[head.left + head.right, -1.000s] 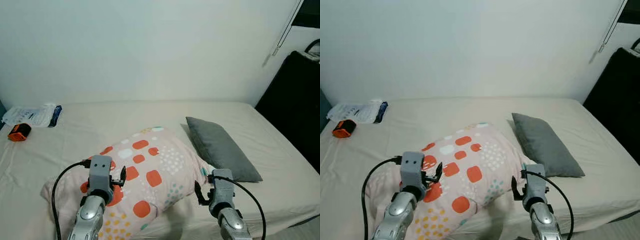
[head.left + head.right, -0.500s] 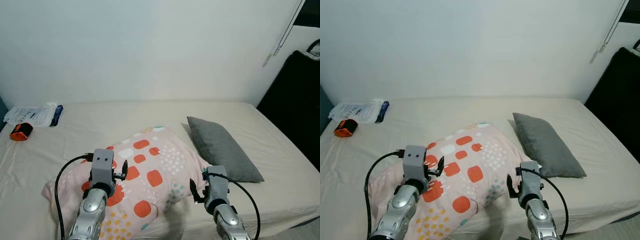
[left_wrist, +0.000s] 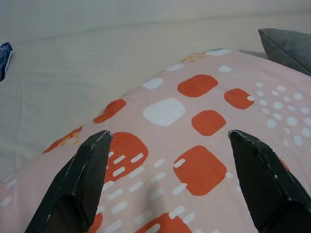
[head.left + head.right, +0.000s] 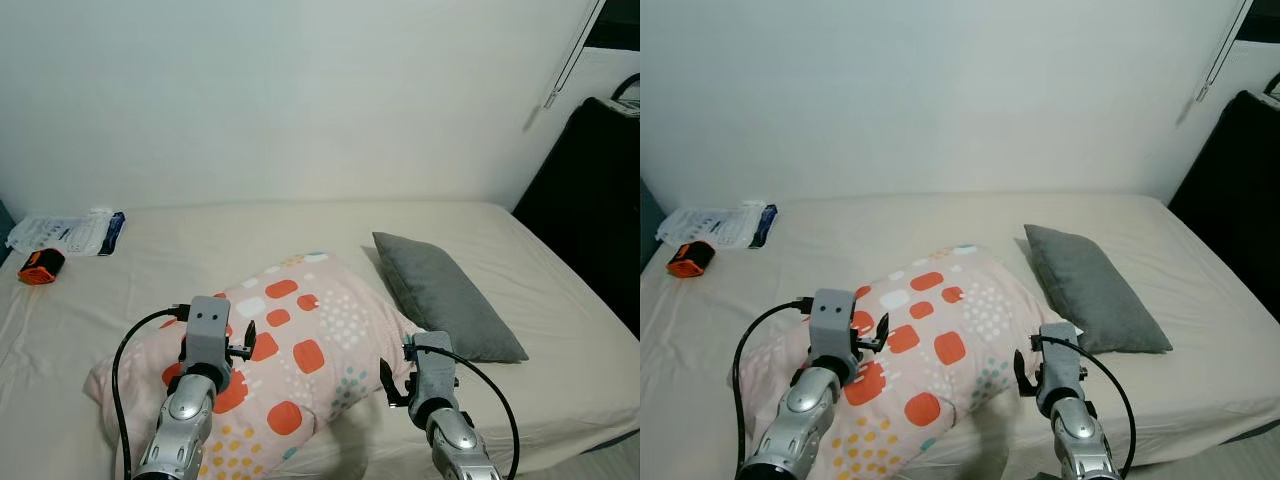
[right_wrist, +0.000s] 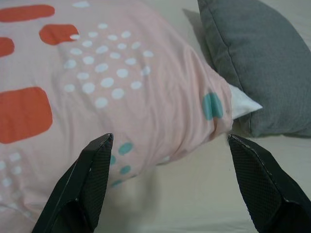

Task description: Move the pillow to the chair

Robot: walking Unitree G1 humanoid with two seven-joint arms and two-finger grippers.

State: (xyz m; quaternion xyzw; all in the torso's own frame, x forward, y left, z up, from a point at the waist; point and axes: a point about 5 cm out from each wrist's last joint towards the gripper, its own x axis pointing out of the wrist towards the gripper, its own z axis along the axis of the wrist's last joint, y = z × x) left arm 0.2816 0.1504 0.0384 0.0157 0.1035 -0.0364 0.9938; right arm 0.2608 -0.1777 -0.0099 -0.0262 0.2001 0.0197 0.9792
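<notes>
On the bed (image 4: 560,330) lies the pillow (image 4: 290,350) — left gripper (image 3: 167,184) over it, right gripper (image 5: 167,187) at its right end, both spread wide.

A grey pillow (image 4: 445,295) crowds the patterned pillow (image 4: 290,350) (bare bed (image 4: 180,250) behind).

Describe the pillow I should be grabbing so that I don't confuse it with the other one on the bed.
On the wide beige bed against the white wall, look near the front edge, just ahead of the two grippers. The big puffy pale pink pillow with orange squares and white and teal dots lies there. Its neighbour to the robot's right, the plain flat dark grey pillow, is smaller and has no pattern.
</notes>
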